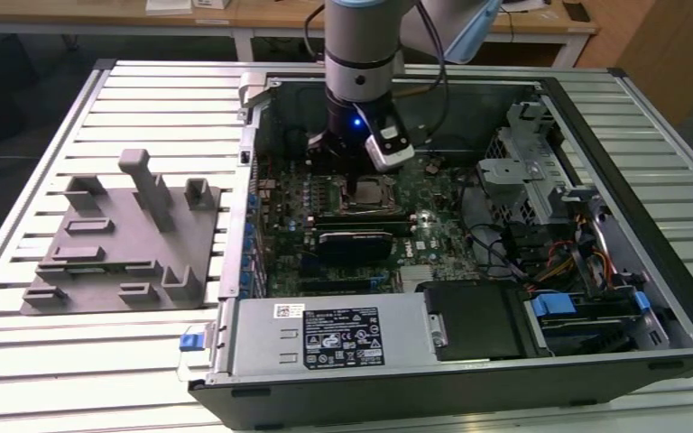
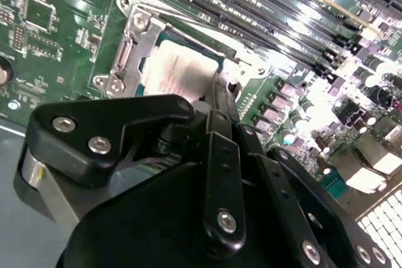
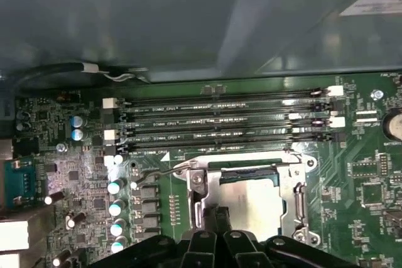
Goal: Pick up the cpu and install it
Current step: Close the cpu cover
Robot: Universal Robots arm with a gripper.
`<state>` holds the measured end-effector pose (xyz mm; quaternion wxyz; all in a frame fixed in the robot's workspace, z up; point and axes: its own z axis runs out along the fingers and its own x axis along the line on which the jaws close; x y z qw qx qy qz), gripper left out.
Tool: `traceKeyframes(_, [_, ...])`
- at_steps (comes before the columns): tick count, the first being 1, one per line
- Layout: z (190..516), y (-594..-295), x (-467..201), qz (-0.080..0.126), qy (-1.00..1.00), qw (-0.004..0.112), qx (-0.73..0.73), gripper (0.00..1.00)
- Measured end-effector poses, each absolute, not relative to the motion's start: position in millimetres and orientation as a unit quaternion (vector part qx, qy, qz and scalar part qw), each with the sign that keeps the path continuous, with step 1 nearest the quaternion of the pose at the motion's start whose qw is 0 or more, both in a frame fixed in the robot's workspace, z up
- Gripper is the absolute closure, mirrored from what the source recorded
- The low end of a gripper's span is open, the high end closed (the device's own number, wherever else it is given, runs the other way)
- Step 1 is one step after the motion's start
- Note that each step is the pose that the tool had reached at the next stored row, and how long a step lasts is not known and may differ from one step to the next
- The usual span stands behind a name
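The cpu (image 2: pixel 179 73) is a pale silvery square lying flat inside the metal-framed socket (image 2: pixel 135 36) on the green motherboard, and it also shows in the first wrist view (image 3: pixel 254 199) and in the exterior view (image 1: pixel 374 189). My gripper (image 2: pixel 220 89) hangs straight down into the open computer case (image 1: pixel 635 99). Its two thin black fingers (image 3: pixel 205 214) are pressed together, shut with nothing seen between them. The tips sit at the cpu's edge, over the socket frame (image 3: pixel 295 192); whether they touch it I cannot tell.
Memory slots (image 3: pixel 220 120) run beside the socket, and a thin wire lever (image 3: pixel 157 171) lies at its corner. Capacitors (image 3: pixel 116 186) line one side. The case holds a power supply (image 1: pixel 322 338) and a drive cage (image 1: pixel 540 180). A gray slotted fixture (image 1: pixel 118 234) sits at the exterior view's left.
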<state>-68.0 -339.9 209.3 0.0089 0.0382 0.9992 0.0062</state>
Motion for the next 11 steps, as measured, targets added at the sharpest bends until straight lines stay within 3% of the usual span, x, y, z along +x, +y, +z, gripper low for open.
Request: traceKeyframes(11, [203.5,-339.9,-73.6,0.008,1.0,0.009,0.027,0.89])
